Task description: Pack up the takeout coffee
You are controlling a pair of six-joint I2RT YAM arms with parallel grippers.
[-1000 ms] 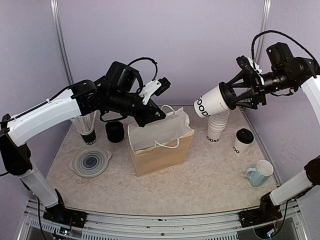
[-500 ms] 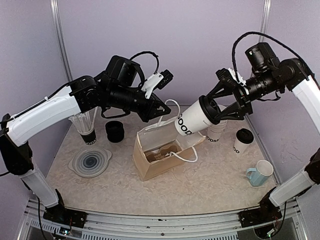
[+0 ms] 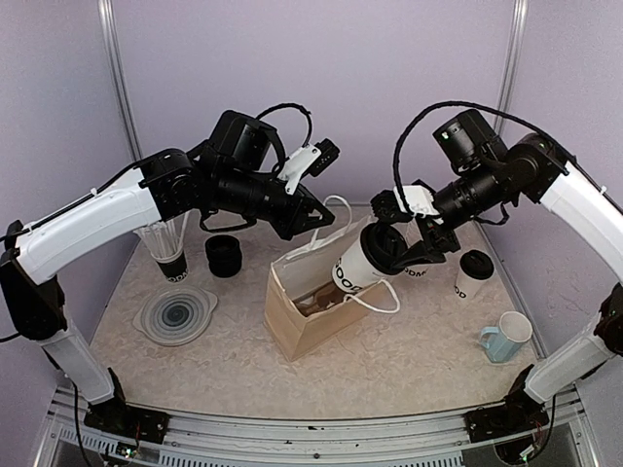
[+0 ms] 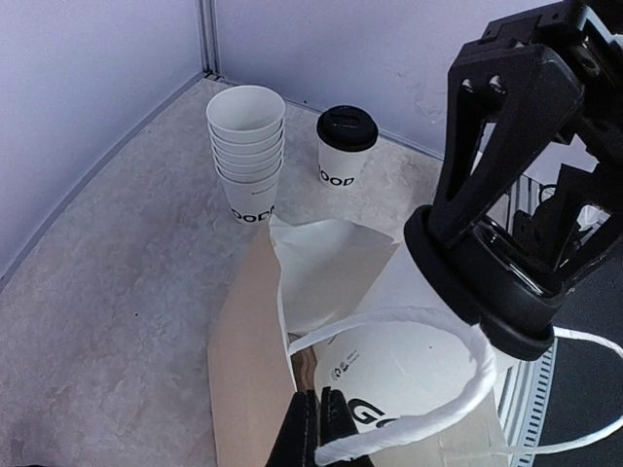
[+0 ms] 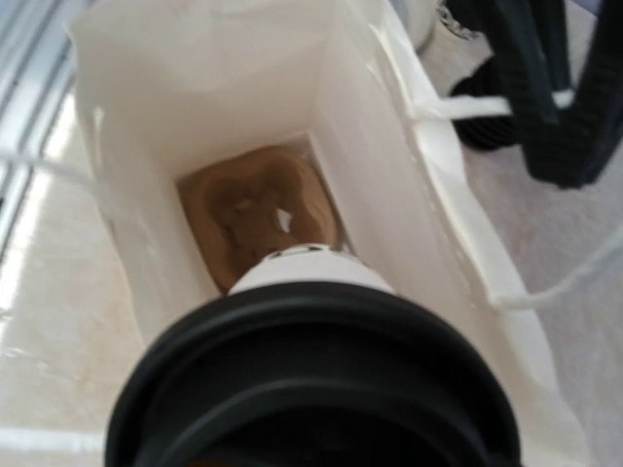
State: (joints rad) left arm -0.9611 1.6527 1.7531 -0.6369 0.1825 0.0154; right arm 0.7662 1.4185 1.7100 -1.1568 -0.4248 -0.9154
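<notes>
Mug [image 3: 506, 337], light blue, sits nearest at the right and plays no part. Behind it, toward the centre, stands the paper bag [image 3: 310, 326]. Its mouth, already open a second ago, is still open, and the left gripper [image 3: 310, 220] still has the rope handle [image 5: 458, 104] pinched. Its fingers [image 4: 300, 438] are clamped on the cord. A brown cup carrier [image 5: 255, 207] shows at the bag's bottom.

The right gripper [image 3: 389, 249] is closed around the lid end of the held coffee cup [image 3: 352, 270]. It has swung down and left from high above the stack of lidless cups [image 4: 247, 146], so the cup now lies tilted, base first, at the bag's mouth. How far in it reaches cannot be told. The first coffee looks nearly packed: it likely still has to be stood upright in the carrier and released.

Farther right, the second lidded coffee cup [image 3: 473, 276] stands on the table beside the stack, well apart from both grippers, so about half the job remains.
</notes>
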